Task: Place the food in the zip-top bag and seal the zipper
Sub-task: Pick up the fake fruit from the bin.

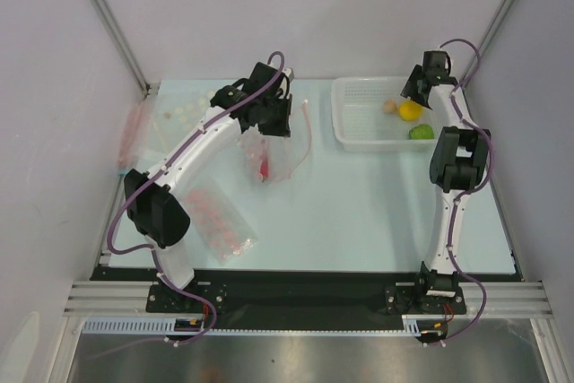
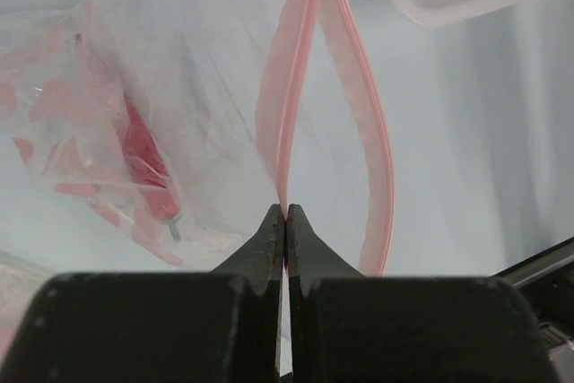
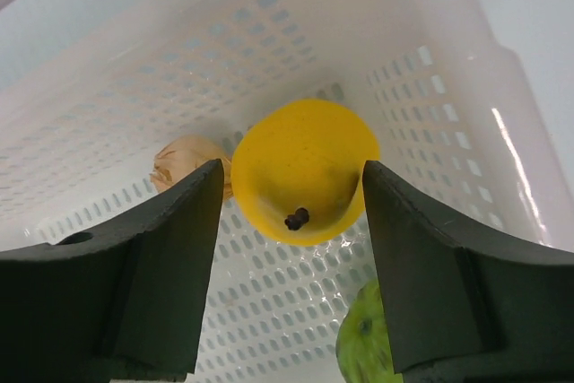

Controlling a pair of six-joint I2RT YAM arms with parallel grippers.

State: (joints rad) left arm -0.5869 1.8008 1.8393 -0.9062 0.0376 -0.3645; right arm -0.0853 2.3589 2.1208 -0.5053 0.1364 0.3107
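The clear zip-top bag (image 1: 269,154) lies at the table's middle back with the red chili pepper (image 2: 145,161) inside. My left gripper (image 2: 285,211) is shut on one side of the pink-red zipper strip (image 2: 291,78), and the other side (image 2: 372,150) bows away, so the mouth gapes. My right gripper (image 3: 291,190) is open inside the white basket (image 1: 359,123), its jaws either side of the yellow pear-like fruit (image 3: 303,168), not touching it. The beige bulb (image 3: 184,163) lies to its left and the green round fruit (image 3: 366,347) near the right finger.
A flat packet of pink-red round pieces (image 1: 220,221) lies beside the left arm's base. A packet of pale round pieces (image 1: 179,114) and another pinkish packet (image 1: 134,132) lie by the left wall. The basket's walls (image 3: 466,87) close round my right gripper.
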